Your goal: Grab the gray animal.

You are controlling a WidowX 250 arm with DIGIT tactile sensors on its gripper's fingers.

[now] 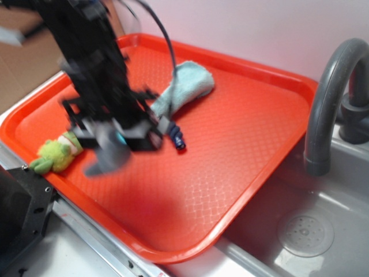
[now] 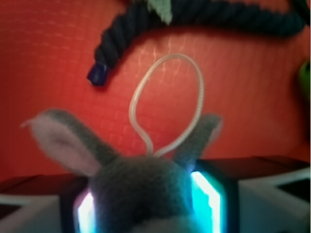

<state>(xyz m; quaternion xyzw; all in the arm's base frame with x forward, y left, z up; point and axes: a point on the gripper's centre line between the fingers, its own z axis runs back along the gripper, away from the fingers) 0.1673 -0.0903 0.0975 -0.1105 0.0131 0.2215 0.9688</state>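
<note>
The gray animal [image 2: 146, 191] fills the bottom of the wrist view, its pinkish ear at the left and a white string loop [image 2: 167, 102] rising from its head. My gripper [image 2: 146, 204] is shut on the gray animal, with a glowing pad pressed against each side of its head. In the exterior view the gray animal [image 1: 109, 151] hangs blurred under my gripper [image 1: 118, 138], above the left part of the red tray [image 1: 242, 133].
A green-yellow plush frog [image 1: 56, 154] lies at the tray's left edge. A pale blue cloth [image 1: 184, 86] and a dark blue rope [image 1: 177, 137] lie behind the gripper. At the right are a gray faucet [image 1: 331, 98] and the sink basin [image 1: 305, 231].
</note>
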